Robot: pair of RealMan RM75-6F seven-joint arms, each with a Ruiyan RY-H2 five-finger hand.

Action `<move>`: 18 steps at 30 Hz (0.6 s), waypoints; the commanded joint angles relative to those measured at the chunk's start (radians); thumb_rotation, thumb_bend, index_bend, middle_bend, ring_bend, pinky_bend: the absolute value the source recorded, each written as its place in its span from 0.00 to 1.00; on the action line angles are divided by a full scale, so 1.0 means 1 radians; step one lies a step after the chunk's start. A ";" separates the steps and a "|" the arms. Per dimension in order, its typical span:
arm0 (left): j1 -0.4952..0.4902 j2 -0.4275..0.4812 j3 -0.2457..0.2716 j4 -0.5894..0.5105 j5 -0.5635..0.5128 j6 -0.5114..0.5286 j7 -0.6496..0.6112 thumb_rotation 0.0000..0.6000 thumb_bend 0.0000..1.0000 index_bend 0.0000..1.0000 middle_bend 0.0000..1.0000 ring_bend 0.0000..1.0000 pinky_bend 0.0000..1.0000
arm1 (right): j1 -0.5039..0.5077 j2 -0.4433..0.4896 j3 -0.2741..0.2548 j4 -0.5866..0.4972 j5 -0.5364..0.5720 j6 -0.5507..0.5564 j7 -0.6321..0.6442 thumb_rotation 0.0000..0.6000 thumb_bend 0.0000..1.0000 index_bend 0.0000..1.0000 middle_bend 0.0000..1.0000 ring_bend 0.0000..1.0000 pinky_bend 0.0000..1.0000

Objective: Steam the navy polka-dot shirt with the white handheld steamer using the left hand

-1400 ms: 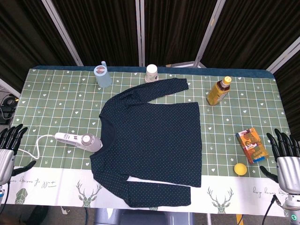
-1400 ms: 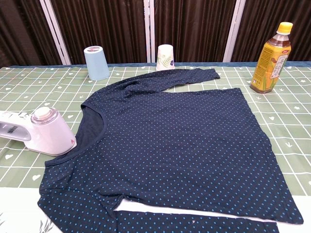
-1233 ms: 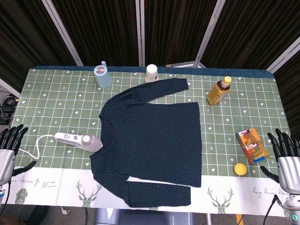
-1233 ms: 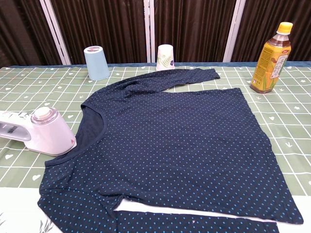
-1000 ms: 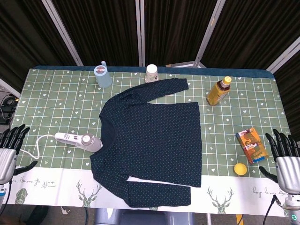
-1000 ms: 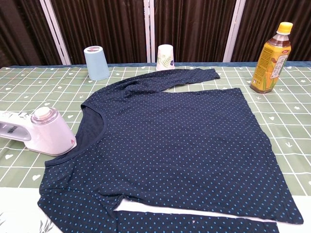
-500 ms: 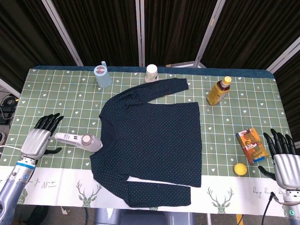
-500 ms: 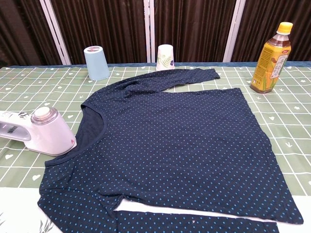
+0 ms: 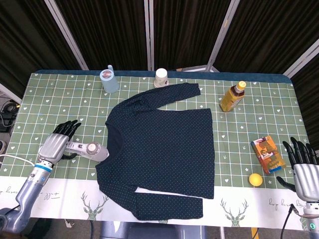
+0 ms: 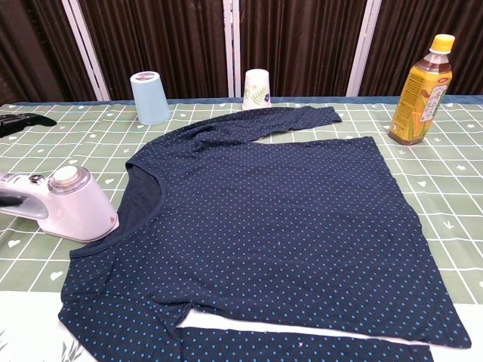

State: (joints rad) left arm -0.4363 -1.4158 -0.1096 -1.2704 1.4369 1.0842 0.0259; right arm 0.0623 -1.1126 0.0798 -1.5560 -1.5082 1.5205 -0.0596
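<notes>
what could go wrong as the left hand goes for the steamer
The left hand is over the steamer's handle end with fingers apart; a loose closure could let it tip. The steamer head touches the shirt collar, so lifting may drag the fabric. Its cord runs by the wrist and could snag.

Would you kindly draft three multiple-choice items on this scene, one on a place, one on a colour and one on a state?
1. Where is the steamer?
A. on the shirt's chest
B. at the shirt's collar edge
C. behind the bottle

2. What colour is the ball?
A. yellow
B. red
C. blue

3. How is the right hand?
A. gripping the snack box
B. pressing on the shirt
C. open, holding nothing

Key: 1 B, the steamer's round head lies against the neckline; 2 A, it shows yellow on the cloth; 3 C, its fingers are spread at the table's edge.
</notes>
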 commanded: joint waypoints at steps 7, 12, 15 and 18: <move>-0.046 -0.045 -0.013 0.056 -0.045 -0.057 0.042 1.00 0.19 0.00 0.00 0.00 0.09 | 0.001 0.001 0.003 0.003 0.010 -0.004 0.004 1.00 0.00 0.00 0.00 0.00 0.00; -0.064 -0.066 -0.016 0.080 -0.067 -0.083 0.044 1.00 0.22 0.01 0.00 0.04 0.13 | 0.003 0.000 0.003 0.005 0.012 -0.010 0.003 1.00 0.00 0.00 0.00 0.00 0.00; -0.068 -0.076 -0.016 0.091 -0.071 -0.082 0.039 1.00 0.24 0.07 0.03 0.12 0.21 | 0.003 -0.001 0.003 0.005 0.012 -0.011 0.003 1.00 0.00 0.00 0.00 0.00 0.00; -0.071 -0.088 -0.014 0.105 -0.070 -0.077 0.039 1.00 0.25 0.17 0.12 0.19 0.29 | 0.003 -0.001 0.003 0.005 0.014 -0.012 0.004 1.00 0.00 0.00 0.00 0.00 0.00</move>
State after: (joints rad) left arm -0.5065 -1.5014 -0.1243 -1.1670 1.3666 1.0053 0.0656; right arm 0.0658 -1.1132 0.0831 -1.5511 -1.4942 1.5086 -0.0557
